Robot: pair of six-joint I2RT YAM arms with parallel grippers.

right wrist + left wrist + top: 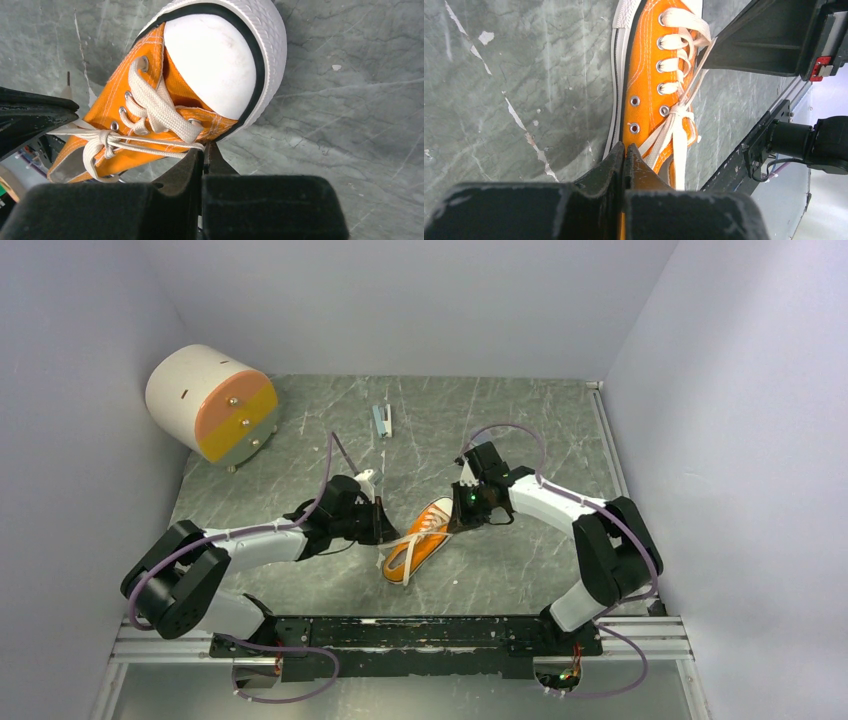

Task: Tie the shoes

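- Nearest the top camera, the grey marbled table (520, 430) carries a black rail (420, 635) along its near edge, where both arm bases are bolted.
- Cream drum (212, 403) with an orange-and-yellow face sits in the far-left corner, well apart from the shoe.
- Left gripper (625, 149): I read its jaws as pressed together on lace strands at the sneaker's ankle end.
- Right gripper (205, 150): its jaws are likewise closed, pinching taut strands just beside the toe cap.
- Sneaker (425, 535), orange with a white sole, lies mid-table between the two grippers, toe toward the right arm.
- Laces (155, 107), white, are crossed into a knot at the upper eyelets, with strands stretched toward each gripper.
- Small blue-and-white object (382, 419) lies at far centre; I cannot identify it.
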